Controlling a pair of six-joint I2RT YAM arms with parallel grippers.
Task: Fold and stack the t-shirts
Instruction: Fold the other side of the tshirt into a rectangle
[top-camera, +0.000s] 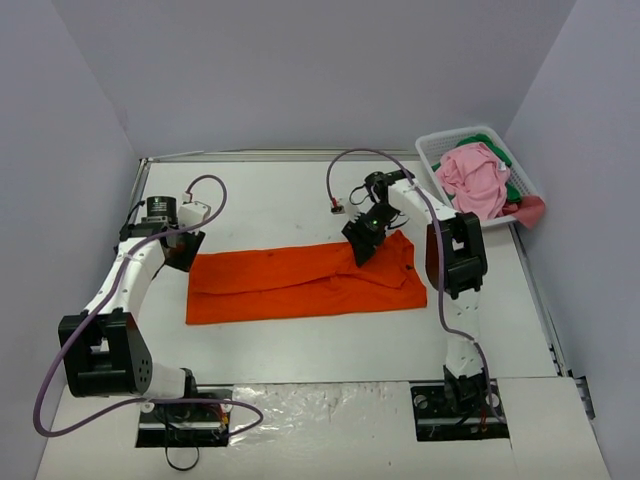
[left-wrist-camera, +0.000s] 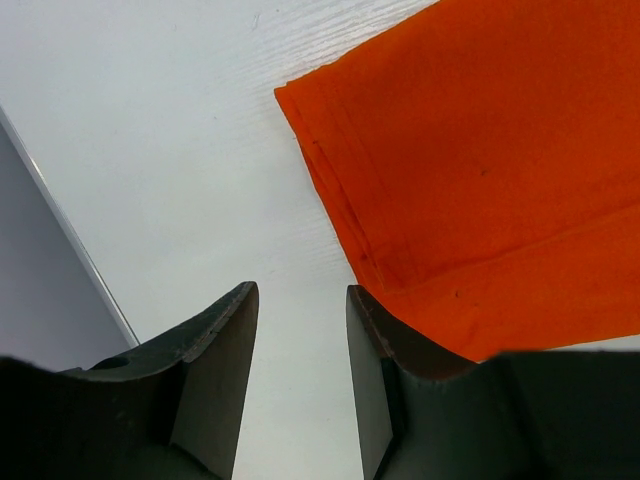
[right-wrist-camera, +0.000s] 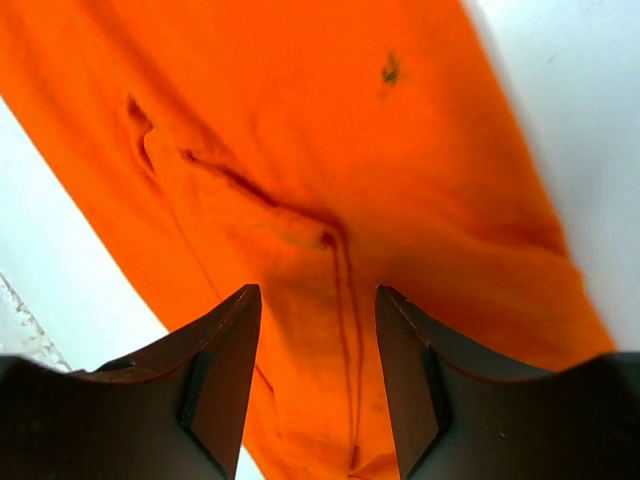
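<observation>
orange t-shirt (top-camera: 300, 285) lies folded on the table (top-camera: 260, 200).

"Where is the orange shirt (top-camera: 305, 280)?"
"I see it flat on the table (top-camera: 260, 200), folded into a long strip, a bit wrinkled at its right end."
"And the others?"
"The pink shirt (top-camera: 475, 178) is bunched on top of the green shirt (top-camera: 495, 148) in the basket (top-camera: 450, 135)."

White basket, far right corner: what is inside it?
A crumpled pink t-shirt lies on top, covering most of the white basket. Beneath it, green cloth shows along the far and right sides. Anything deeper is covered, so how many shirts it holds cannot be told.
</observation>
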